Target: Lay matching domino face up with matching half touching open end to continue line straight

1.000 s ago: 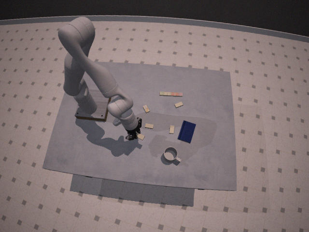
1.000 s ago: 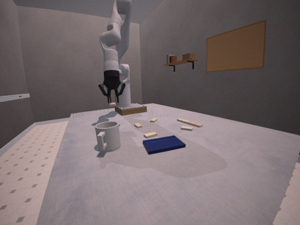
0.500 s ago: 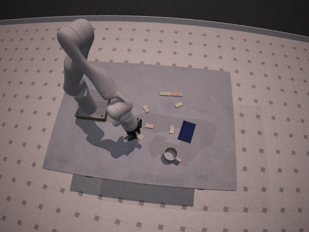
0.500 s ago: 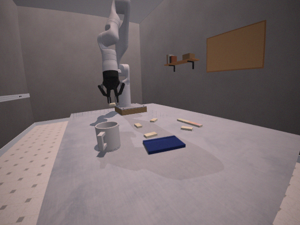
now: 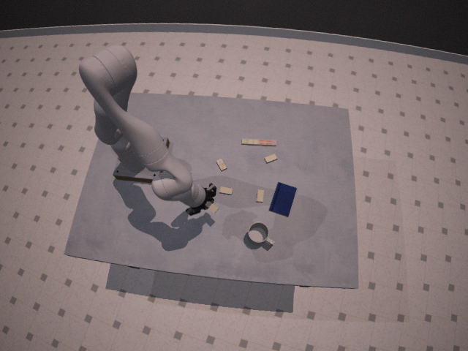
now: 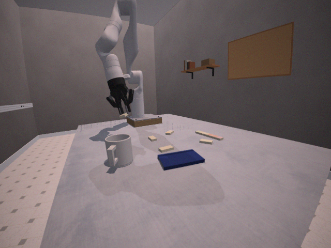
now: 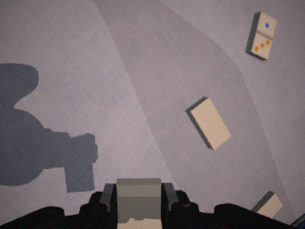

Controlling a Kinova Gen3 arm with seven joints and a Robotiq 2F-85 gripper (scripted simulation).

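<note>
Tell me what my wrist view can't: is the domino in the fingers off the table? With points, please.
Observer: Yes. In the exterior view, the domino (image 5: 213, 208) (image 6: 123, 115) (image 7: 139, 202) in the fingers (image 5: 193, 210) (image 6: 120, 110) hangs above the tabletop.
Operator: No line in my picture. Anything near it?
Observer: Top view: a blank-side-up domino (image 5: 270, 158) (image 6: 206, 141) lies beside the line (image 5: 259, 142) (image 6: 208, 135), with a gap between.
Operator: Other obstacles?
Observer: A mug (image 5: 258, 234) (image 6: 120, 150) stands across the table from the line.

Tilts the end effector from near upright to a clear slant. Shifts the arm's upper bend downward and slightly left in the top view.
</note>
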